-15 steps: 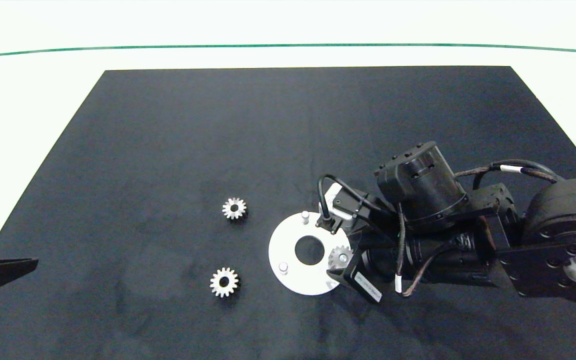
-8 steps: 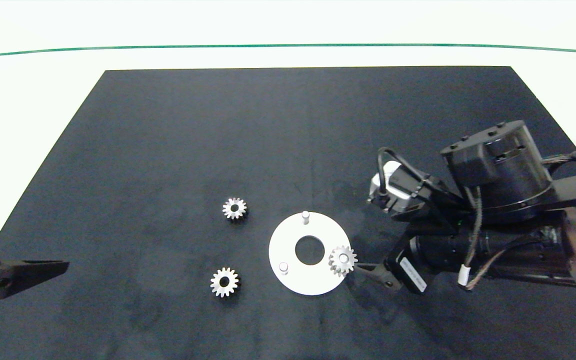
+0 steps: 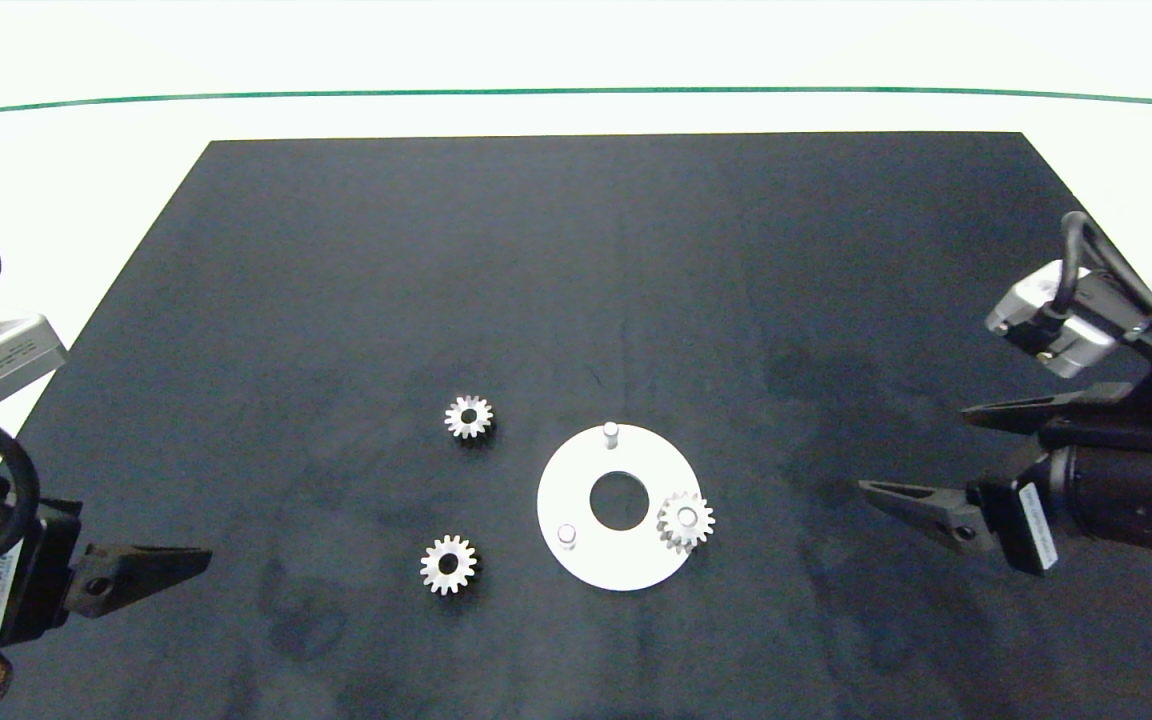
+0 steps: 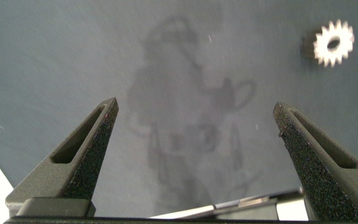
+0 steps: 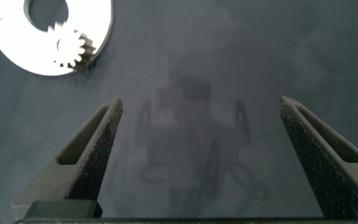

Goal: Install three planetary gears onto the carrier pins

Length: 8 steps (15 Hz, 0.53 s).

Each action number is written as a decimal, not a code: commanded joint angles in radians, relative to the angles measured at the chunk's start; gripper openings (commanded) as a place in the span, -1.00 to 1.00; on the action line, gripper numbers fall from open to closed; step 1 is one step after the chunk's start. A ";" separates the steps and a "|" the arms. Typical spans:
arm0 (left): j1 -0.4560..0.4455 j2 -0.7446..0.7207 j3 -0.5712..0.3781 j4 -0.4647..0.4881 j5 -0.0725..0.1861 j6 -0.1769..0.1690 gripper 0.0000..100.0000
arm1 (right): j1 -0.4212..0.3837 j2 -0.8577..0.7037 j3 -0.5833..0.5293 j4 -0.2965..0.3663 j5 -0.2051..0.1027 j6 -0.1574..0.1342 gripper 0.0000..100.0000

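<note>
The white disc (image 3: 596, 565) lies at mid-table with a large centre hole. One silvery gear (image 3: 685, 520) sits on its right-hand pin, also seen as the gear (image 5: 70, 46) on the disc (image 5: 17, 53) in the right wrist view. Two carrier pins stand bare: the far pin (image 3: 611, 432) and the near-left pin (image 3: 567, 534). Two loose gears lie flat left of the disc, one farther (image 3: 468, 416) and one nearer (image 3: 448, 564). My right gripper (image 3: 914, 450) is open and empty, well right of the disc. My left gripper (image 4: 196, 109) is open and empty at the table's left, with a loose gear (image 4: 333, 43) ahead of it.
Everything rests on a dark mat (image 3: 616, 250) laid over a white table (image 3: 576, 50). A green line (image 3: 576, 91) runs along the far side. The left arm (image 3: 26, 580) comes in at the front-left edge.
The right gripper let go of the gear on the disc's right pin and drew back to the right. The left arm came farther in from the left edge.
</note>
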 commanded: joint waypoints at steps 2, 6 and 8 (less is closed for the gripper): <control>-0.196 -0.021 0.020 -0.037 0.008 0.005 1.00 | -0.094 -0.064 0.015 -0.001 -0.002 0.014 1.00; -0.306 0.124 0.020 -0.166 0.063 0.046 1.00 | -0.103 -0.089 0.018 0.001 -0.005 0.008 1.00; -0.331 0.200 0.020 -0.168 0.103 0.048 1.00 | -0.103 -0.119 0.015 0.001 -0.005 0.007 1.00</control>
